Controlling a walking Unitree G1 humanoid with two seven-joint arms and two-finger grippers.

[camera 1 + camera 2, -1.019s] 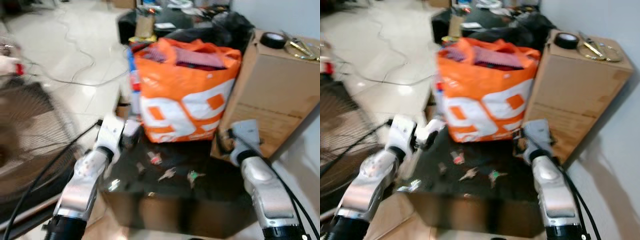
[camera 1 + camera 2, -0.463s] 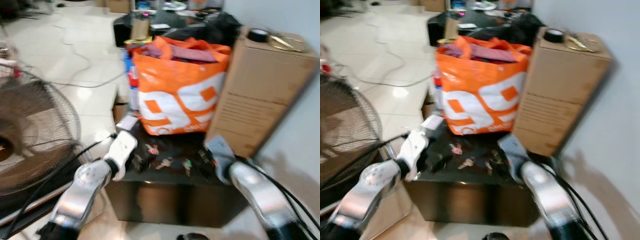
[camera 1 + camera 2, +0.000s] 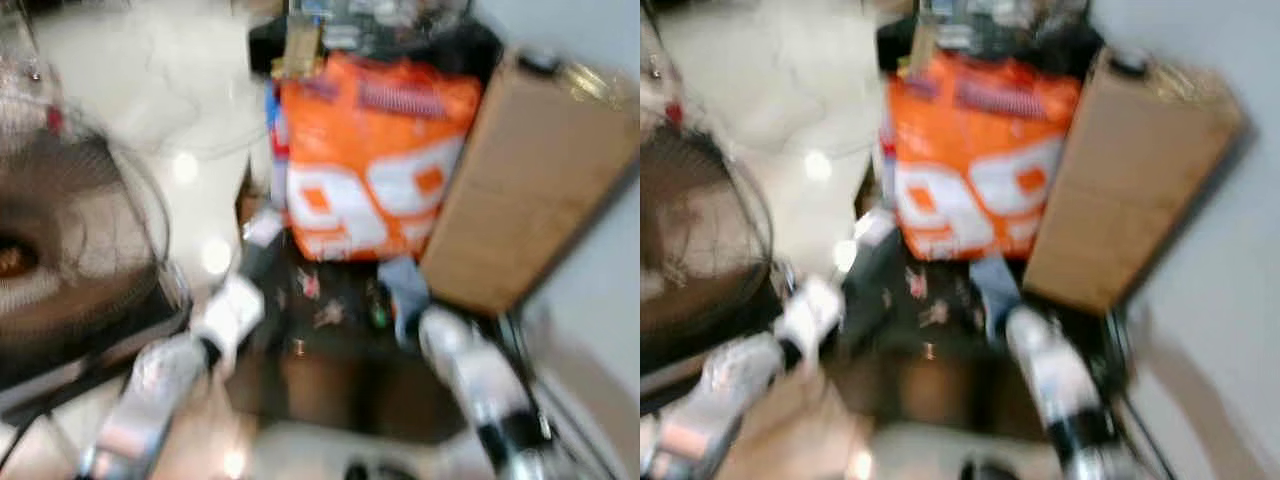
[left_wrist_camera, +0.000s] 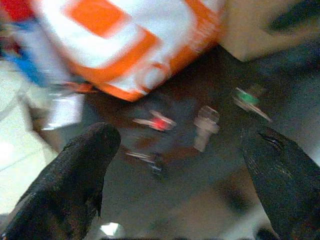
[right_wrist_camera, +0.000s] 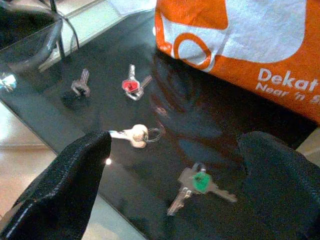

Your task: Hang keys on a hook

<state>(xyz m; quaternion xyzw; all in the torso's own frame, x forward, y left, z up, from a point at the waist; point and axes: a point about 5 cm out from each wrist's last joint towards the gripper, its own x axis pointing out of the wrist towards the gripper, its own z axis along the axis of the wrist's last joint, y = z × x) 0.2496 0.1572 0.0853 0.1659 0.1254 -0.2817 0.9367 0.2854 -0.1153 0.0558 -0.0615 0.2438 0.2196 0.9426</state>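
Several keys lie scattered on a low dark glass table (image 5: 45, 125): a red-tagged key (image 5: 132, 86), a white-headed key (image 5: 131, 135), a green-headed key (image 5: 197, 186) and a black-headed key (image 5: 80, 89). My right gripper (image 5: 177, 142) hovers open above them, with the white-headed and green-headed keys between its fingers. My left gripper (image 4: 182, 137) is open too, over the red-tagged key (image 4: 155, 122) and a pale key (image 4: 205, 127). In the blurred eye views the left gripper (image 3: 262, 265) and right gripper (image 3: 400, 290) flank the keys (image 3: 328, 312).
A full orange and white bag (image 3: 375, 170) stands at the back of the table. A tall cardboard box (image 3: 530, 180) is to its right, against a pale wall. A floor fan (image 3: 60, 250) and cables lie on the left over white tiles.
The head camera has swung and blurred. Both arms have come down and the right one has moved inward, so the grippers now sit over the keys rather than higher up at the table's sides.
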